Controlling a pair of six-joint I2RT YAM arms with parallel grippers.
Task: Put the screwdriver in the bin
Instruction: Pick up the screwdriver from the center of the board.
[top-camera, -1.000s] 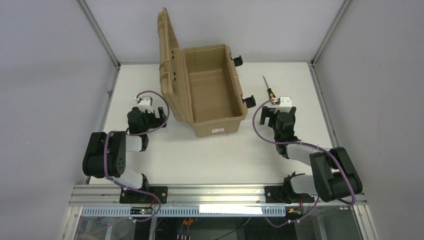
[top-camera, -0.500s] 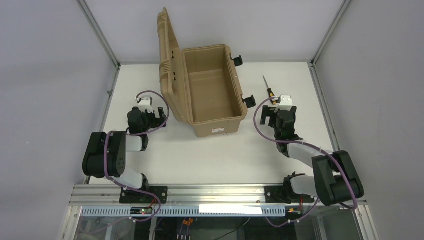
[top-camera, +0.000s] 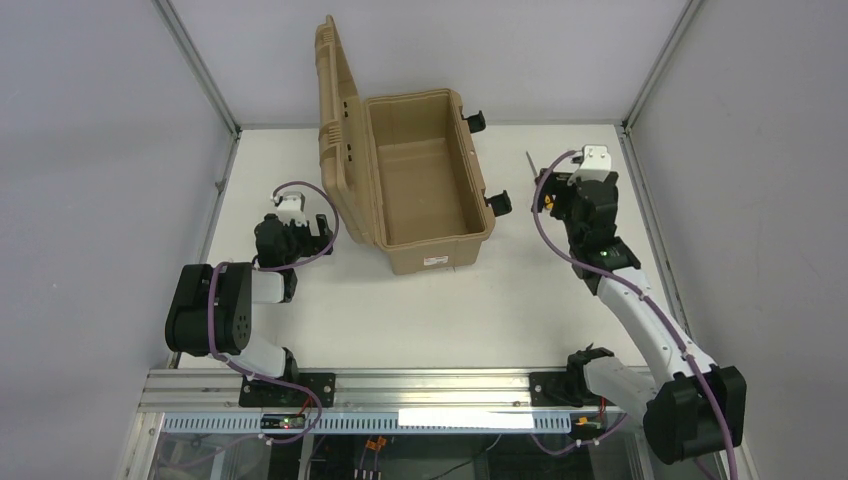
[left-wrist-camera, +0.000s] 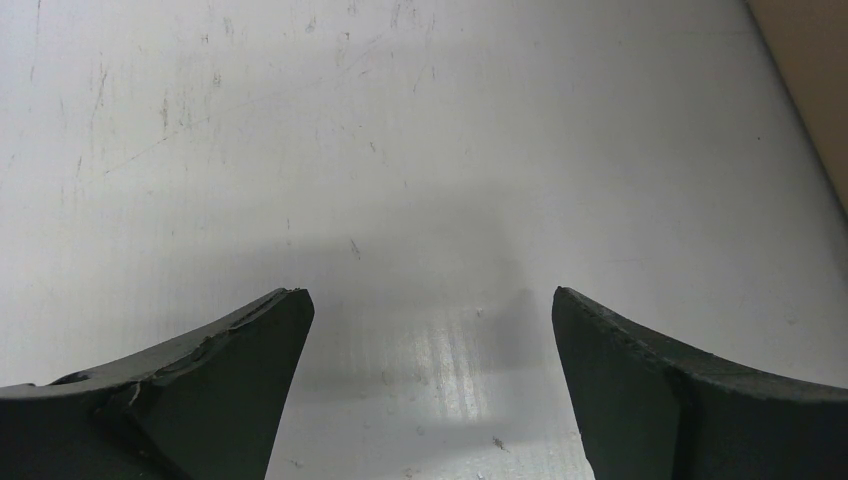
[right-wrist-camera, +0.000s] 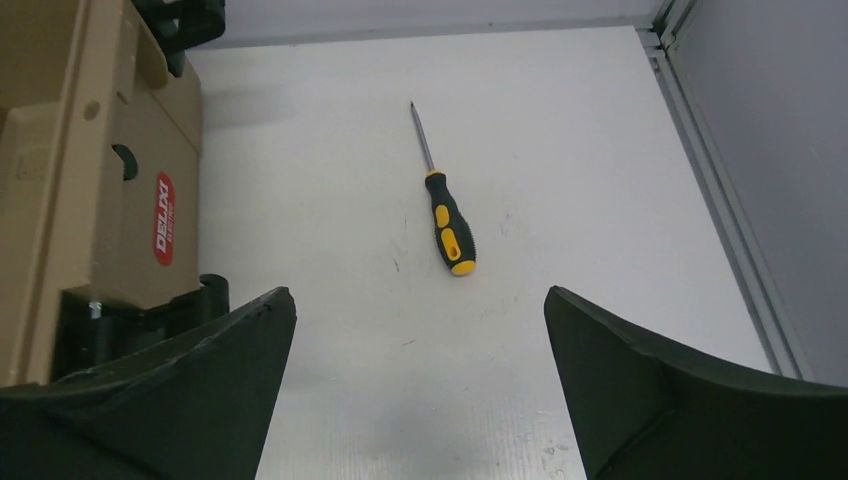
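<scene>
The screwdriver (right-wrist-camera: 446, 216) lies flat on the white table, black-and-yellow handle toward me, thin shaft pointing away. In the top view only its shaft (top-camera: 530, 161) and some of its handle show beside my right gripper (top-camera: 572, 186). The right gripper (right-wrist-camera: 415, 295) is open and empty, held above the table, with the screwdriver ahead of its fingertips and in line with the gap. The bin (top-camera: 425, 180) is a tan case standing open, lid up on its left side; its right side wall shows in the right wrist view (right-wrist-camera: 100, 180). My left gripper (top-camera: 290, 215) is open and empty, low over bare table (left-wrist-camera: 430, 295).
Black latches (top-camera: 498, 203) stick out of the bin's right side, toward the screwdriver. One latch (right-wrist-camera: 140, 320) sits close to my right gripper's left finger. The enclosure's metal frame rail (right-wrist-camera: 720, 200) runs along the table's right edge.
My right arm has stretched out and risen, carrying its gripper toward the back of the table, over the screwdriver's handle. The left arm, the bin and the screwdriver have not moved.
</scene>
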